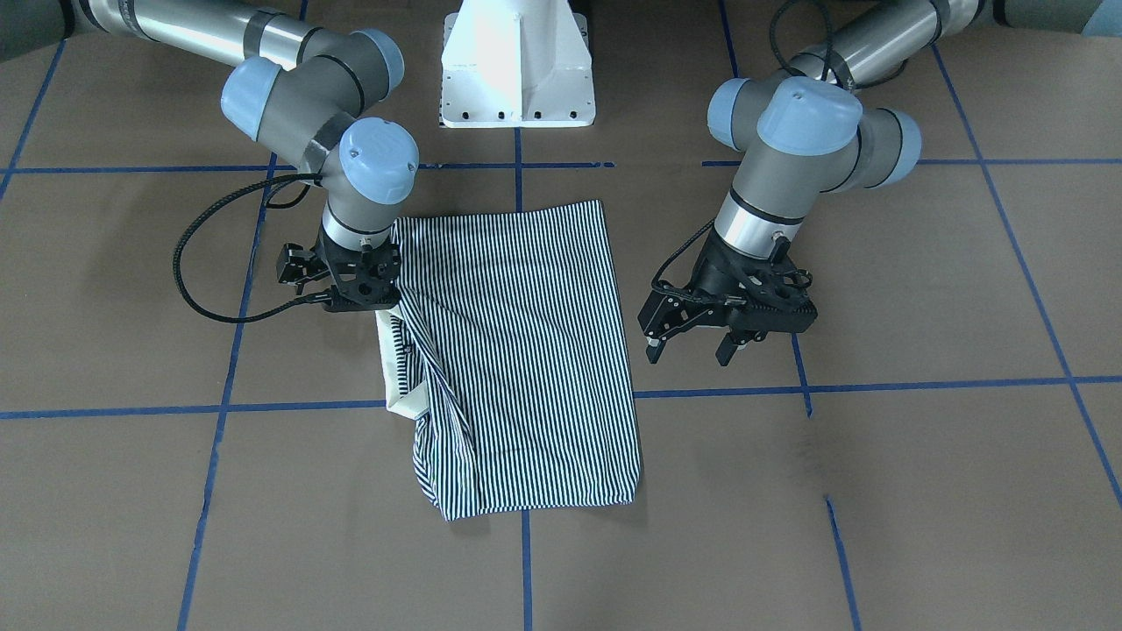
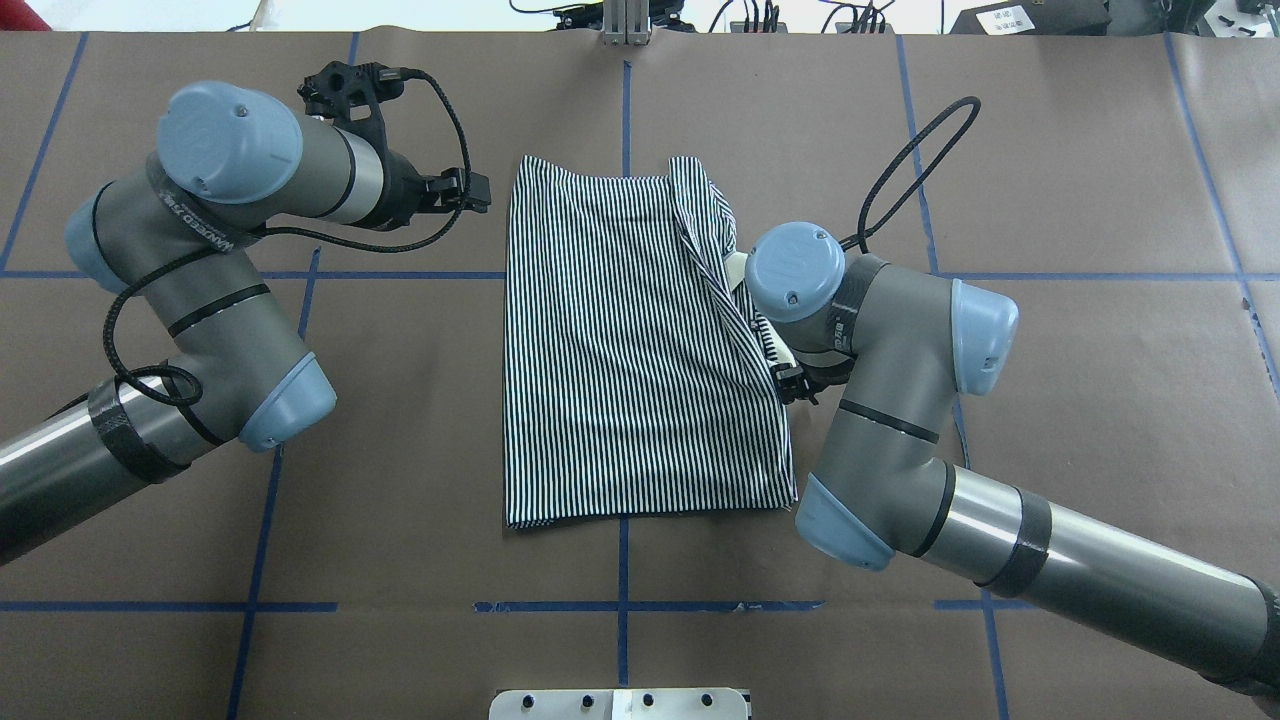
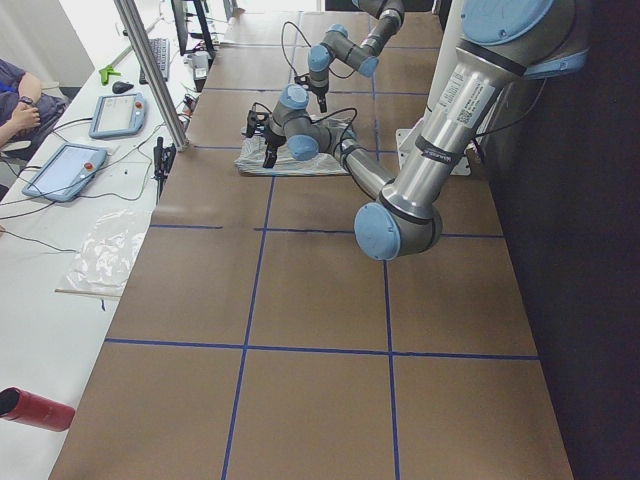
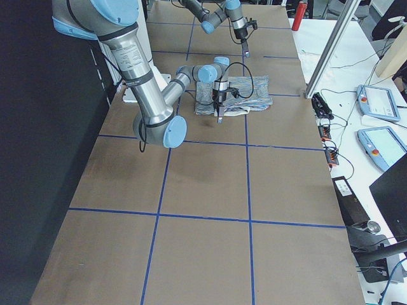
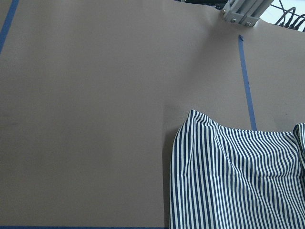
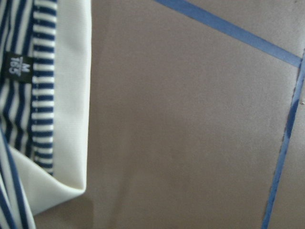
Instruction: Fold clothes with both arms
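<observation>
Shirt (image 1: 526,350) folded, collar (image 6: 71,95) poking out right. Left gripper (image 1: 690,346) held apart; right gripper (image 1: 359,285) also open. Collar best tucked flush.

Robotics lab: teach pendants (image 4: 379,103) beside a blue-taped table (image 2: 1100,420).

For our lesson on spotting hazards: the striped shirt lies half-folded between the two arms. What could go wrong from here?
1. The right pincer sits over the shirt on its rumpled collar side; pulling there could undo the fold.
2. The left pincer hangs open, clear of the shirt; with that side unheld, the shirt may slide and skew.
</observation>
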Controlling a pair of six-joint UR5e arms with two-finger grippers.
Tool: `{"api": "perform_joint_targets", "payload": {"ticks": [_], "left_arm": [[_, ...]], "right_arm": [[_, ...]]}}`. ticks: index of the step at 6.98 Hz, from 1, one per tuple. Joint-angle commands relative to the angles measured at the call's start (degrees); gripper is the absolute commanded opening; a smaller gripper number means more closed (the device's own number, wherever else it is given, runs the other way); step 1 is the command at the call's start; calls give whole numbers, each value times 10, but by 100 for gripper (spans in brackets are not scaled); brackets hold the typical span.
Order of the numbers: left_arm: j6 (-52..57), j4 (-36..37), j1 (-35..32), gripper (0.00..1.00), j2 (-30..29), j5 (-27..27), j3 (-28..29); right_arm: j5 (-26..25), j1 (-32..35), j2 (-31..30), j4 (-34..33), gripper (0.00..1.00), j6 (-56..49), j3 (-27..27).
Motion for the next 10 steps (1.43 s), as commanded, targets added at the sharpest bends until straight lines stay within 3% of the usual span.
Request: {"api": "perform_joint_targets", "payload": {"ticks": [1, 2, 3, 4, 5, 10], "left_arm": [[1, 1, 0, 100, 1, 0, -4], [2, 1, 0, 100, 1, 0, -4], [3, 2, 0, 100, 1, -4, -5], [5, 3, -1, 100, 2, -25, -6], [5, 3, -2, 100, 3, -28, -6], [6, 2, -3, 100, 3, -28, -6]], "right_arm": [[2, 26, 65, 3, 100, -18, -22], [1, 30, 127, 39, 100, -18, -100], [-2, 34, 156, 126, 100, -17, -179], [-4, 34, 195, 170, 100, -16, -252], [-4, 34, 230, 176, 100, -17, -303], [-5, 48, 204, 174, 100, -63, -308]]}}
